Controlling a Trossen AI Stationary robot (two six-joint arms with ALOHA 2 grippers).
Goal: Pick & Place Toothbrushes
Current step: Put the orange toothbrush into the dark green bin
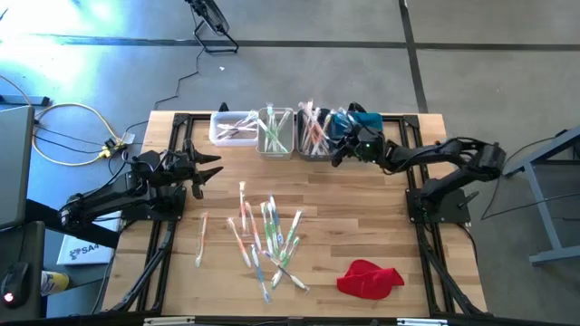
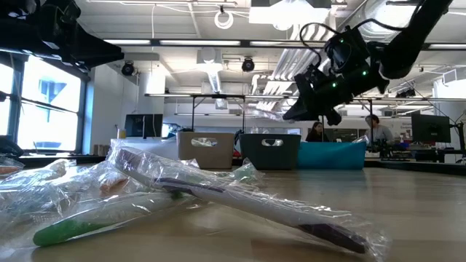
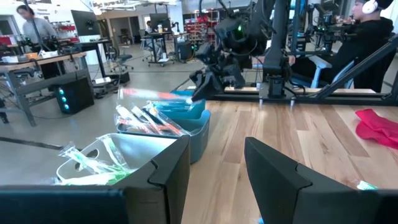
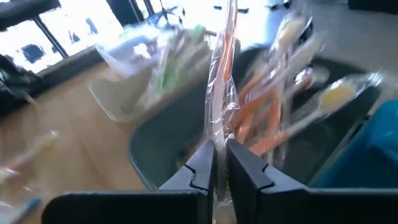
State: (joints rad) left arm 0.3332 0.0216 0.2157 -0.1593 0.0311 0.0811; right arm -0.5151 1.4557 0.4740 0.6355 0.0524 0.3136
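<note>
- Orange-handled, in a clear wrapper, a toothbrush is being pinched between the nearly closed fingers of the right gripper, held nearly level over the grey bin.
- In the high view, the right gripper is hanging at the upper centre of the frame, above the grey bin and just beside the blue bin.
- Along the table's far edge, 4 bins are sitting in a row: the white bin, the beige bin, then the grey and the blue.
- Loose toothbrushes are lying scattered at the lower centre of the wooden table, with a red cloth at the lower right.
- At the left edge of the table, the left gripper is waiting with its fingers spread and nothing between them.
</note>
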